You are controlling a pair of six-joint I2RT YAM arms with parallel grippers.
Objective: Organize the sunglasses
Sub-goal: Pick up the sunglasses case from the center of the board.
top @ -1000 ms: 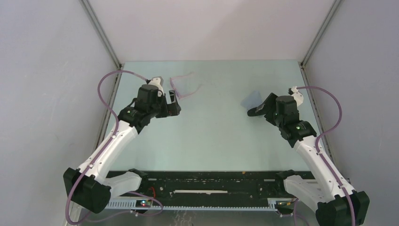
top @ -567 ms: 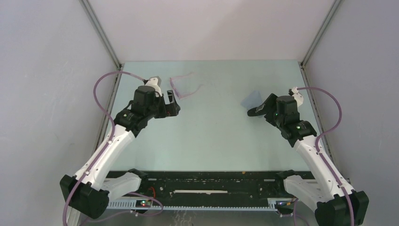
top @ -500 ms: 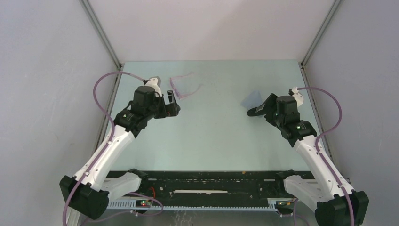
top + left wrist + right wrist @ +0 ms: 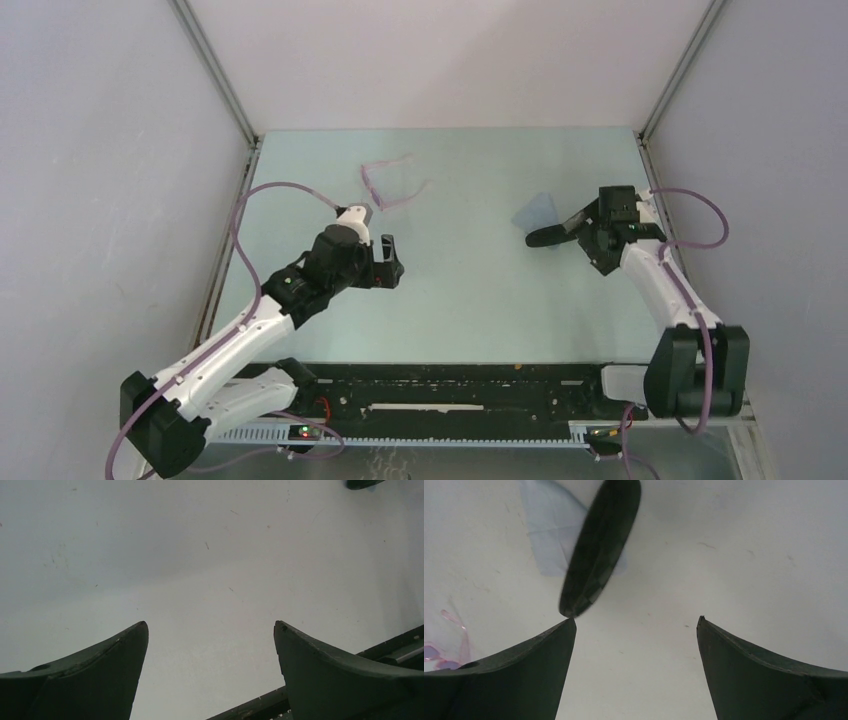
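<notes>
Honestly the sunglasses (image 4: 386, 185) are tough to make out from the top. The frame is so pale it nearly melts into the bench (image 4: 470, 300). The right wrist cam only catches a few pink bits of them (image 4: 439, 650), cut off at the left edge. The left wrist cam gets just a dark sliver of the black case (image 4: 362, 484) in its top corner.

The left gripper (image 4: 393, 262) hangs over bare bench mid-left, spread wide and holding nothing. The right gripper (image 4: 583, 228) points at the case (image 4: 548, 236), also wide and empty, with one fingertip just short of the case's end. The case overlaps the blue-grey cloth (image 4: 549, 530).

The sunglasses sit a little left of centre toward the back of the bench, not far beyond the left gripper. They have a thin translucent pink-purple frame and purple-tinted lenses.
</notes>
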